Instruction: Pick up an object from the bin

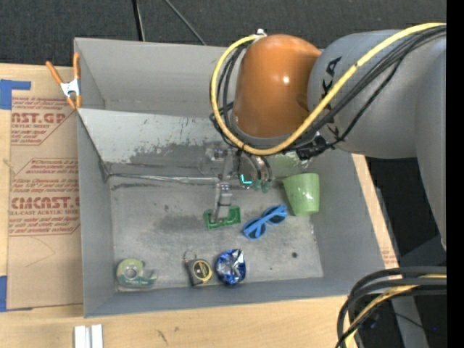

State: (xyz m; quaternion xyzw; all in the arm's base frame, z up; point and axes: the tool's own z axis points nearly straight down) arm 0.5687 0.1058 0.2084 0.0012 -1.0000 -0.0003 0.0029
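i had the gripper (224,206) straight over the small green plastic bracket (229,219) mid-bin, but couldn't judge whether it was parted or closed.

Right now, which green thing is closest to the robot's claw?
The small dark green piece mid-bin, right at the gripper. The other green thing, a pale green cup, sits farther right, next to the blue sunglasses.

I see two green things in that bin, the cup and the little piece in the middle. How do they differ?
The cup is pale green; the little piece is dark green. The cup is bigger and rounded; the little piece is small and angular. The cup lies by the right wall, beside blue sunglasses; the little piece lies mid-floor. Both rest on the bin's floor.
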